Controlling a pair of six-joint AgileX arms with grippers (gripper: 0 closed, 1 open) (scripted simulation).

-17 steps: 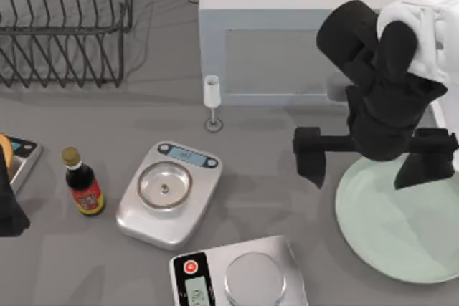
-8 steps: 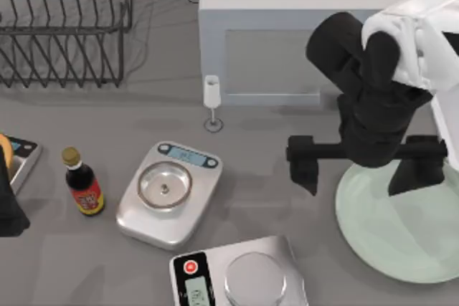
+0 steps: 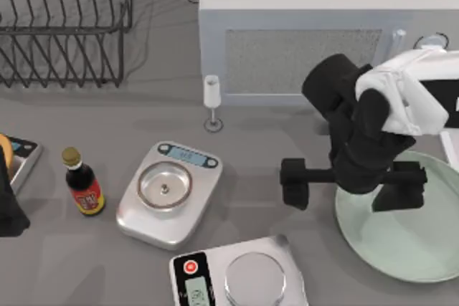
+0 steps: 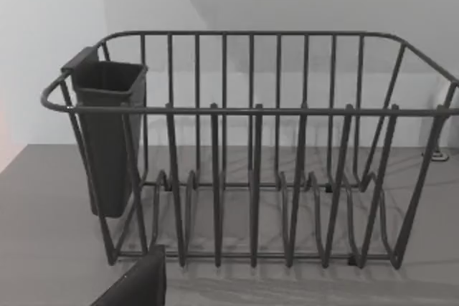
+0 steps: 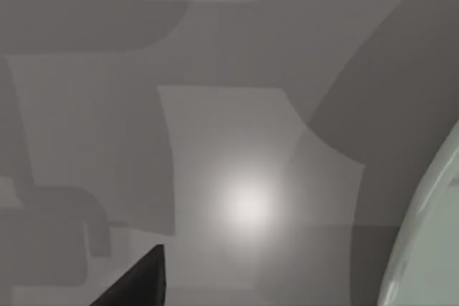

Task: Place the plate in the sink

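Note:
The pale mint-green plate [image 3: 405,234] lies flat on the grey table at the front right, and its rim also shows in the right wrist view [image 5: 430,234]. My right gripper [image 3: 346,185] hangs open over the plate's left rim. One black finger [image 3: 294,184] is outside the rim over bare table, the other [image 3: 398,190] is above the plate. A thin white strip at the right edge looks like the sink rim [image 3: 452,150]. My left gripper [image 3: 8,209] is parked at the far left edge.
A white microwave [image 3: 308,34] stands behind the right arm, and a black wire dish rack [image 3: 64,26] at the back left [image 4: 251,148]. A small white goblet [image 3: 211,102], a sauce bottle [image 3: 82,184] and two steel scales [image 3: 168,191] [image 3: 240,277] occupy the middle and front.
My right arm has moved toward the front and slightly left, uncovering the microwave's front. Its open fingers now sit nearer the plate's left rim. The plate has not moved.

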